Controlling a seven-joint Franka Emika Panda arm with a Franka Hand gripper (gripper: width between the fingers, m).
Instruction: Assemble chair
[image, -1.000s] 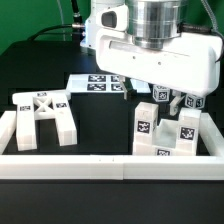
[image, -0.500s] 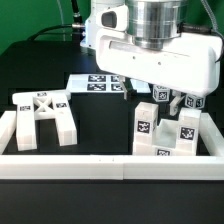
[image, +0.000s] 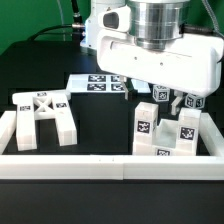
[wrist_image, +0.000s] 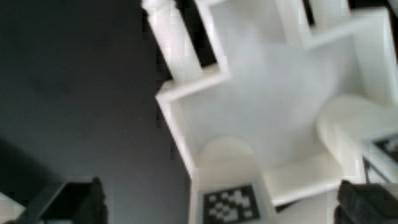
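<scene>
The glossy white robot arm (image: 150, 45) is seen filling the upper part of the exterior view, and the claw (image: 150, 96) is carried at its lower end above the black table (image: 100, 125). A low white border wall (image: 110, 167) is laid along the table's near edge, in front of and below the claw. Directly beneath the claw, a cluster of upright chair parts (image: 147, 125) (white blocks and slabs, each tagged with black-and-white squares) is stood just inside that wall. A cross-braced leg frame (image: 42, 115) is laid well apart from the claw, toward the exterior view's left. The marker board (image: 95, 82) is found flat on the table beyond the claw. The claw is held wide. In the wrist view its dark fingertips (wrist_image: 80, 200) are set far apart and a white chair slab (wrist_image: 267, 90) is framed between them, with a dark gap left beside one finger. Nothing is gripped. Whether the other finger touches the slab cannot be told.
</scene>
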